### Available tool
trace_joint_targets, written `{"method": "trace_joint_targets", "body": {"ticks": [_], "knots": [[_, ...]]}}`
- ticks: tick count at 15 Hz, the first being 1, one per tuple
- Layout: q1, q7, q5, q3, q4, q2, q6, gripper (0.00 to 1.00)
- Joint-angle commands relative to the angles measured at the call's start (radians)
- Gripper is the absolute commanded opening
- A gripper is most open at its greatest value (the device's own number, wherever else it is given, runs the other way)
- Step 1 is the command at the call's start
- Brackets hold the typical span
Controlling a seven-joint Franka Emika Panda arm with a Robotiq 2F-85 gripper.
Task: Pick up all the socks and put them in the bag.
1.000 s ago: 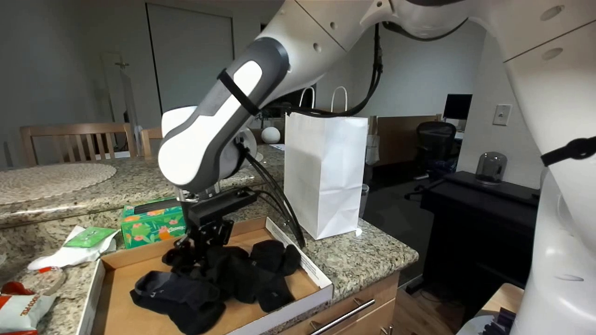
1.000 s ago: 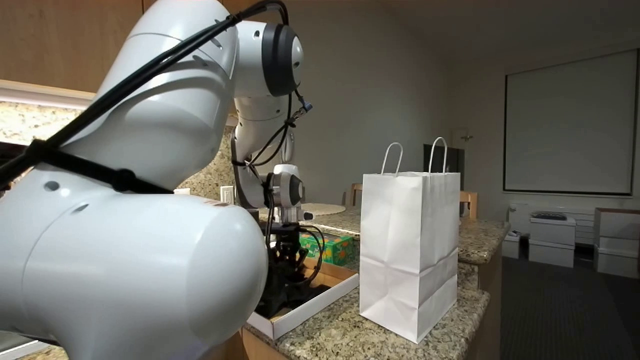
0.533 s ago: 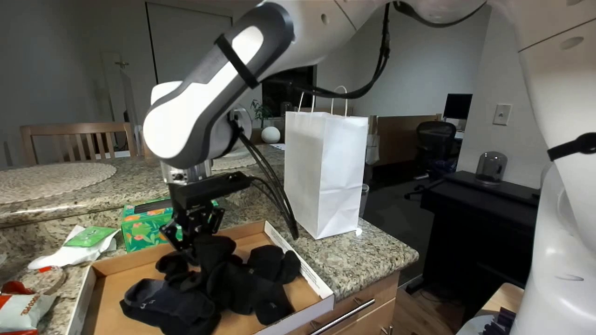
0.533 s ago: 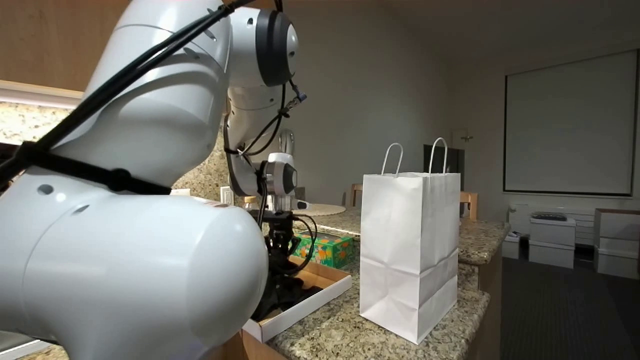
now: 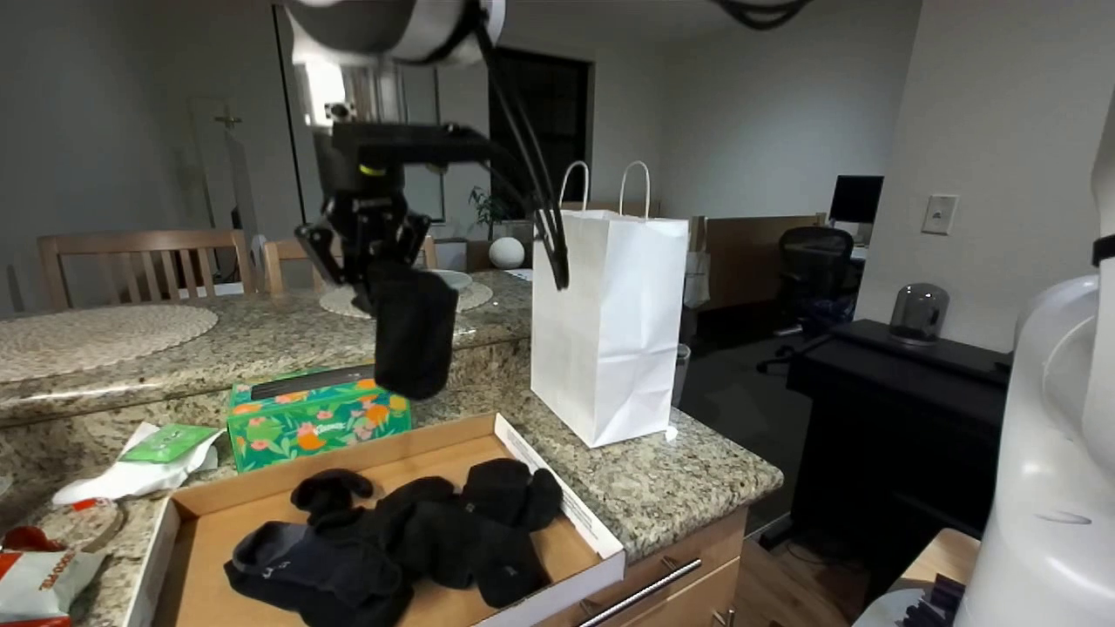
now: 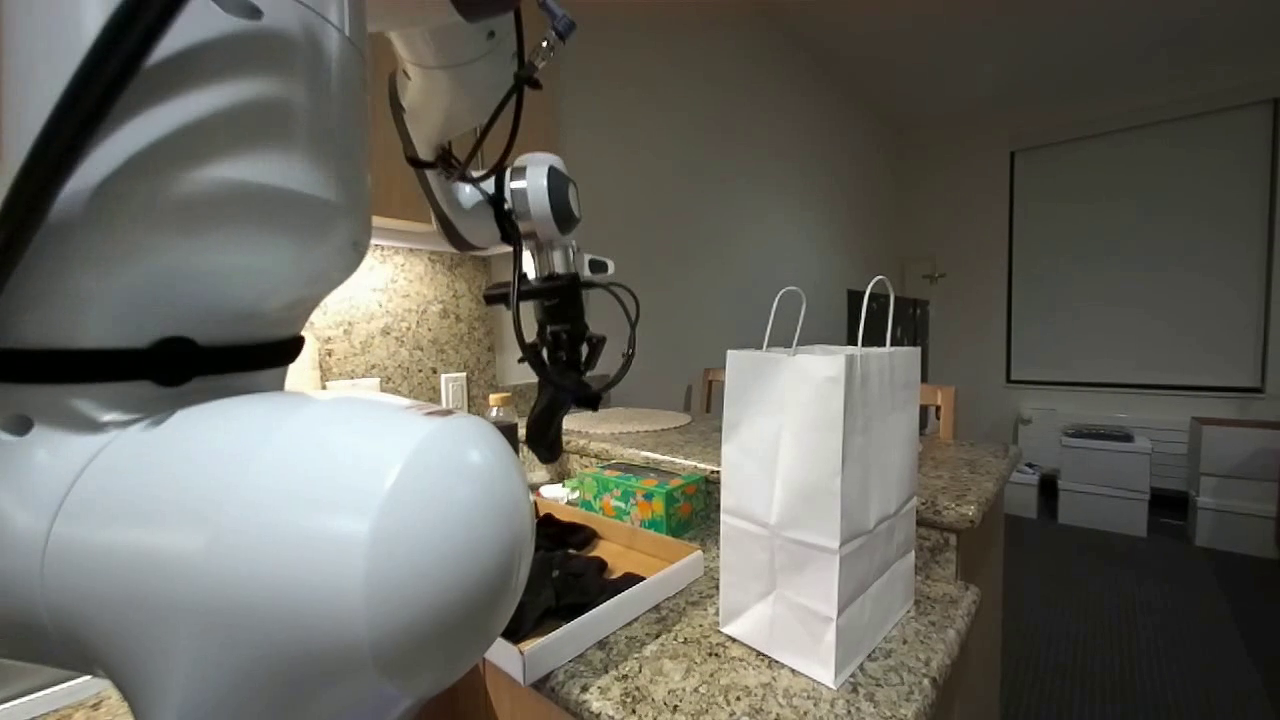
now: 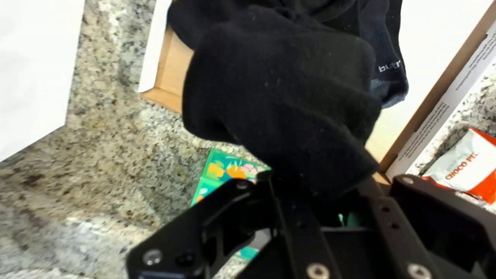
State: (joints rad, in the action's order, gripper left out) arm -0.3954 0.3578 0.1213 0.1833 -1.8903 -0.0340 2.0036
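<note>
A black sock (image 5: pixel 414 335) hangs from my gripper (image 5: pixel 373 283), which is shut on its upper end. In the wrist view this sock (image 7: pixel 279 85) fills the middle and covers the fingertips. It hangs well above the shallow cardboard tray (image 5: pixel 209 557), near the tissue box. Several more black socks (image 5: pixel 453 531) lie heaped in the tray; part of that heap (image 7: pixel 381 46) shows behind the held sock. The white paper bag (image 5: pixel 610 331) stands upright on the counter beside the tray, handles up, in both exterior views. Its inside is hidden.
A green floral tissue box (image 5: pixel 322 418) sits behind the tray against the raised ledge. A green packet (image 5: pixel 170 442) on white paper and a red-and-white snack wrapper (image 5: pixel 43 579) lie beside the tray. The counter ends just past the bag.
My gripper has risen from the heap of socks to well above the tray, lifting one black sock with it. The tray shifted slightly at first; the bag has stayed put.
</note>
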Motion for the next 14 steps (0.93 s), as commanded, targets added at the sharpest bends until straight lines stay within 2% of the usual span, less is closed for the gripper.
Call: {"method": "trace_joint_targets", "body": {"ticks": [1,3,7,11,14], "knots": [[0.062,-0.011,0.051,0.026,0.079,0.123,-0.170,0.13],[0.102,-0.010,0.065,0.020,0.135,0.180,-0.212,0.12],[0.206,-0.040,0.051,-0.025,0.213,0.287,-0.162,0.12],[0.311,-0.130,-0.020,-0.136,0.302,0.325,-0.156,0.11],[0.377,-0.274,-0.102,-0.257,0.346,0.314,-0.157,0.11]]}}
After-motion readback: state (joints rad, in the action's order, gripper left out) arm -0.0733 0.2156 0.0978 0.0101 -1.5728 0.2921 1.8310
